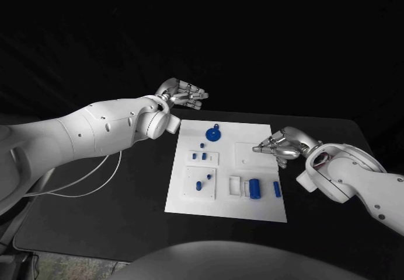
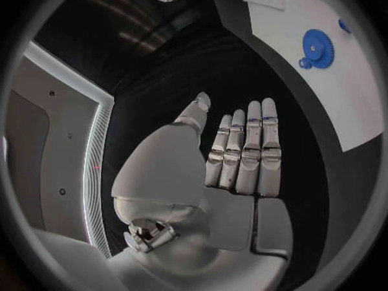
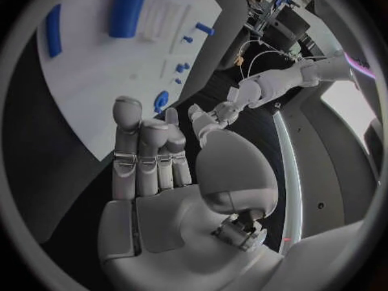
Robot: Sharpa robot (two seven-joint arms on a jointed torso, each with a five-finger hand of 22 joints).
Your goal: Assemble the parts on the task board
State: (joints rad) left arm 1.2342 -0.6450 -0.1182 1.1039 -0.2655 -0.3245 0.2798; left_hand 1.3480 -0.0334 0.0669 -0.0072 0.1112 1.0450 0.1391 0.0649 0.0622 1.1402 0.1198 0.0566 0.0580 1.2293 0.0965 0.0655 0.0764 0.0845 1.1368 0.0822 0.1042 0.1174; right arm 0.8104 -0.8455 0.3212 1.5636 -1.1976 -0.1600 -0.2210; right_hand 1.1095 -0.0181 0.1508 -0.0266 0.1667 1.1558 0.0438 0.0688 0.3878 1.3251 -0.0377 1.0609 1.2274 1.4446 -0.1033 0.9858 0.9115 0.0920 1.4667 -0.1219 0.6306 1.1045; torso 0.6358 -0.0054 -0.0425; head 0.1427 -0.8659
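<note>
The white task board (image 1: 190, 198) lies in the middle of the black table. A blue gear (image 1: 213, 134) sits at its far end, small blue pegs (image 1: 198, 156) stand in the left blocks, and a blue cylinder (image 1: 254, 188) with a slim blue bar (image 1: 276, 188) lies near the right front. My left hand (image 1: 184, 94) hovers beyond the board's far left corner, fingers straight and empty (image 2: 238, 155), with the gear (image 2: 317, 45) off to its side. My right hand (image 1: 282, 146) hangs over the board's right edge, fingers curled and empty (image 3: 154, 155); the cylinder (image 3: 127, 11) lies ahead of it.
A white cable (image 1: 84, 186) loops on the table left of the board, under my left arm. White blocks (image 1: 202, 175) and a slotted holder (image 1: 236, 185) stand on the board. The table's right edge (image 1: 366, 134) runs close behind my right arm.
</note>
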